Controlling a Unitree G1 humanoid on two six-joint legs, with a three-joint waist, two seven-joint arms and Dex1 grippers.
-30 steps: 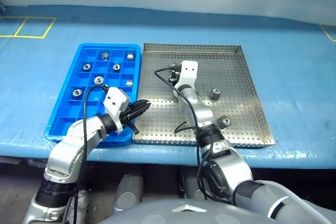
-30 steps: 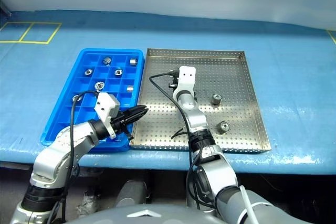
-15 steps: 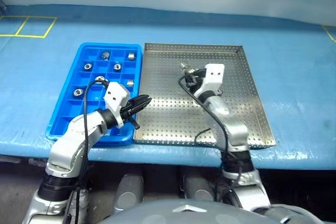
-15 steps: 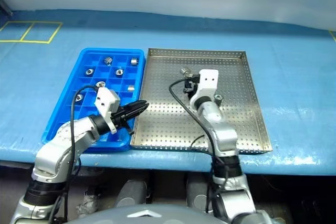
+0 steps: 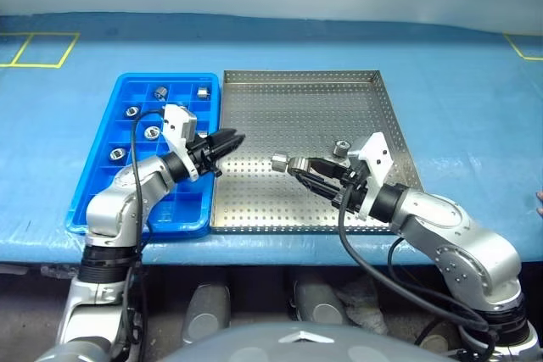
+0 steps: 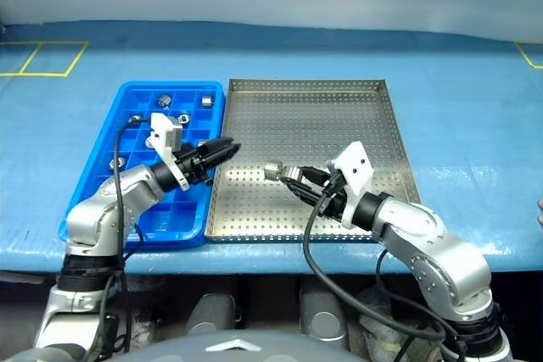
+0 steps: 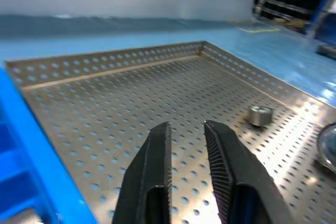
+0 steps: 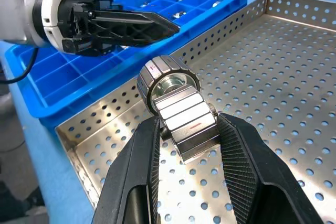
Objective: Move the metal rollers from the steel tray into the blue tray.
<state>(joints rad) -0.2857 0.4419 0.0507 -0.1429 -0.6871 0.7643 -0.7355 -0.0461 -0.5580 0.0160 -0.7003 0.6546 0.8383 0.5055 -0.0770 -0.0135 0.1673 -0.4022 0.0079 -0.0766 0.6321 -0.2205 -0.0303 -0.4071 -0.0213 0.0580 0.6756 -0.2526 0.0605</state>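
Two rollers (image 5: 280, 161) now ride the right fingers (image 8: 137, 167), lifted back.

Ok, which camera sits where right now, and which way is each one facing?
Left eye and right eye views: on the head, looking forward and down at the blue tray and steel tray; both arms show.
Left wrist view: along the open left gripper across the steel tray.
Right wrist view: along the right gripper holding two rollers, facing the left gripper.
Shared: both wrist views show the steel tray's perforated floor.
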